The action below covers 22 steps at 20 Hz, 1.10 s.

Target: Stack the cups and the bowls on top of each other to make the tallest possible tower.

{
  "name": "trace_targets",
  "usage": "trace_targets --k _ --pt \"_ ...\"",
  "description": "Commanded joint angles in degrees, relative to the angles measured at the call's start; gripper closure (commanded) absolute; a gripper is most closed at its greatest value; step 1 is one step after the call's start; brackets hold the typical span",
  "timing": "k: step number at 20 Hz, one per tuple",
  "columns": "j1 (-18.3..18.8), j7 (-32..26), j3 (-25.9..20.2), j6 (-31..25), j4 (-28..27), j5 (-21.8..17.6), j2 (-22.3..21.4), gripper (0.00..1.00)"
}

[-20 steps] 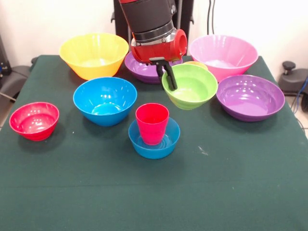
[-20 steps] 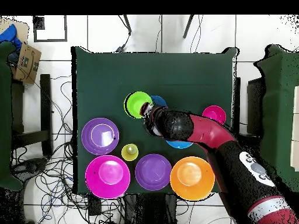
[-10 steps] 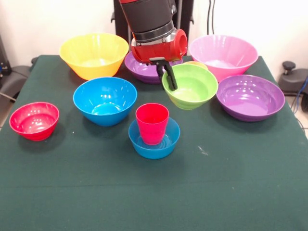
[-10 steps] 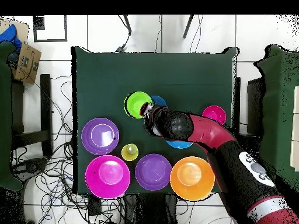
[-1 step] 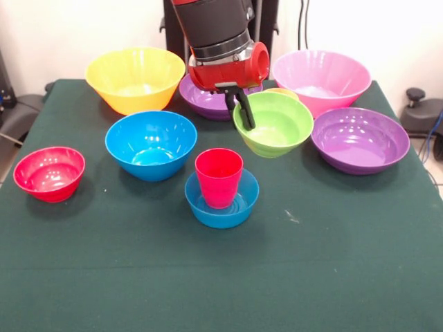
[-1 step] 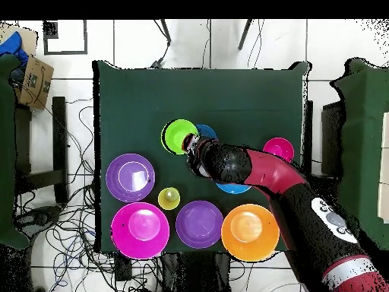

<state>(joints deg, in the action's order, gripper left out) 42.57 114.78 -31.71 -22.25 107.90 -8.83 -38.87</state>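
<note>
Almost nothing has changed over the last second: the lime green bowl (image 5: 273, 124) is held in the same raised place, so the carry appears paused rather than advancing. The end effector (image 5: 239, 112) is closed on that bowl's rim, one finger inside and one outside, and the bowl hangs tilted above the tabletop (image 5: 346, 263). The red cup (image 5: 219, 177) stands upright in the small blue bowl (image 5: 221, 200), at about seven o'clock from the held bowl in the front view. The stack is therefore judged two pieces high, with the lime green bowl likely next. In the overhead view the yellow cup (image 6: 169, 198) stands apart, unused.
</note>
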Motion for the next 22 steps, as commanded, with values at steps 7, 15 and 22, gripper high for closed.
trace_targets --k 7,15,22 --pt "-1.08 -1.05 1.45 -7.09 -4.56 -1.49 -1.18 1.0" --pt "-0.81 -2.72 1.89 -11.62 -8.23 -1.87 -0.84 1.0" --pt "1.29 -4.88 0.88 -10.57 -8.54 -3.81 -0.25 1.0"
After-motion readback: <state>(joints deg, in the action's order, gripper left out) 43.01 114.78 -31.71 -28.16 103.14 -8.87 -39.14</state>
